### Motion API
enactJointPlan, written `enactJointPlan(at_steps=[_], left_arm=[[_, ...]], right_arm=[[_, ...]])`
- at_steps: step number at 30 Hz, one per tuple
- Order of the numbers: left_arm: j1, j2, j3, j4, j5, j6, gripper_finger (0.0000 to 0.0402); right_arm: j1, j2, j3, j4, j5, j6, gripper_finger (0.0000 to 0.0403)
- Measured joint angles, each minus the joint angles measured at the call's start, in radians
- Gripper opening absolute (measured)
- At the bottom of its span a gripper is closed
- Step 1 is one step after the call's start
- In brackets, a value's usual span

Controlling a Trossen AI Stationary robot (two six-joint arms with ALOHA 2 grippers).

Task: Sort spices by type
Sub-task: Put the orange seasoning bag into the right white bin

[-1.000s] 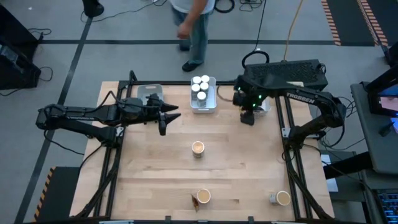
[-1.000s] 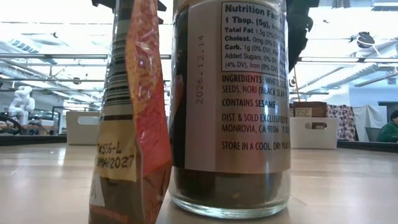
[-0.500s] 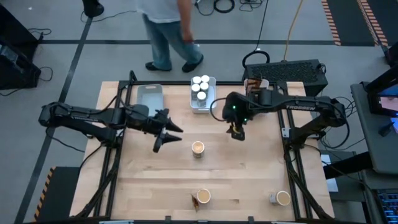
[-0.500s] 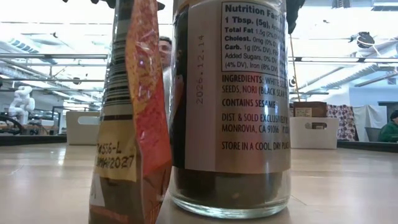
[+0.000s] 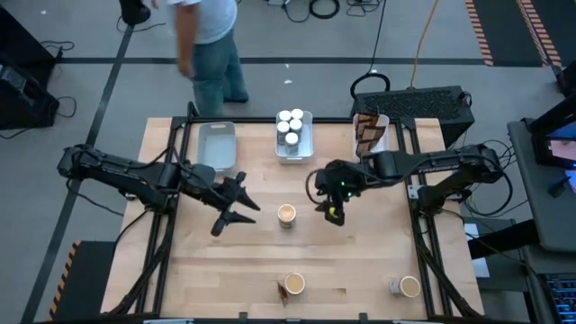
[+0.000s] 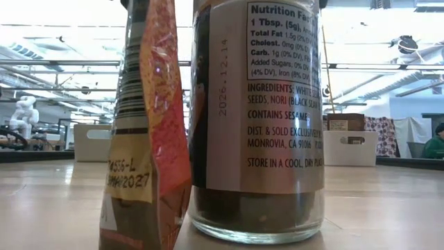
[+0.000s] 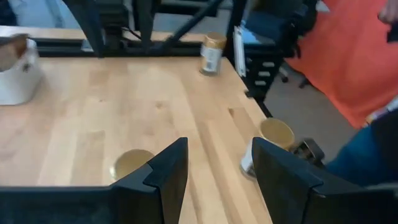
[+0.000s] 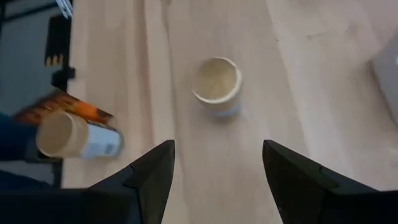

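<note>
A tan-topped tub (image 5: 286,213) stands on its base at the table's middle. My left gripper (image 5: 237,216) hovers open to its left, and my right gripper (image 5: 333,212) hovers open to its right; neither holds anything. The right wrist view shows this tub (image 8: 216,84) ahead of the open fingers. Another tub (image 5: 293,284) stands at the near edge with a pouch (image 5: 282,290) beside it. A third tub (image 5: 409,286) stands at the near right. White-capped jars (image 5: 290,124) stand in a white tray (image 5: 307,151). Brown pouches (image 5: 367,133) lie in the far right tray.
A grey tray (image 5: 216,144) sits at the far left. A person (image 5: 205,45) walks beyond the far edge. In the low view, the pouch (image 6: 146,139) and a labelled jar (image 6: 257,118) stand right before the camera and hide most of the table.
My right gripper has swung from the far right tray toward the table's middle and near side, stopping right of the middle tub. My left gripper has moved toward the near edge and turned toward that tub. Both stay open. The person has walked to the left.
</note>
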Motion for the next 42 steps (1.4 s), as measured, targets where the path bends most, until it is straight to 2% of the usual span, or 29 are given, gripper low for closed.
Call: enactJointPlan(at_steps=[8,14,21,26,29,33,39,42], left_arm=[[-0.038,0.008,0.0,0.002,0.063,0.109,0.0183],[-0.128,0.066,0.0,0.068,0.059,0.075,0.0183],[-0.297,0.24,0.116,0.099,-0.082,0.04,0.0183],[-0.375,0.402,0.251,0.013,-0.123,0.048,0.0183],[-0.393,0.501,0.312,-0.05,-0.136,0.054,0.0183],[-0.387,0.592,0.339,-0.013,-0.164,0.056,0.0183],[-0.382,0.649,0.359,-0.002,-0.175,0.098,0.0183],[-0.383,0.671,0.359,0.007,-0.13,0.1,0.0183]], right_arm=[[0.154,0.0,0.0,0.06,0.096,0.216,0.0226],[0.268,0.0,0.0,0.058,0.156,0.247,0.0226],[0.391,0.0,0.0,0.003,0.168,0.264,0.0226],[0.482,0.0,0.0,-0.011,0.195,0.266,0.0226],[0.516,0.0,0.0,-0.012,0.23,0.255,0.0226],[0.541,0.0,0.0,-0.027,0.231,0.246,0.0226],[0.567,0.0,0.0,-0.067,0.228,0.247,0.0226],[0.578,0.0,0.0,-0.097,0.227,0.267,0.0226]])
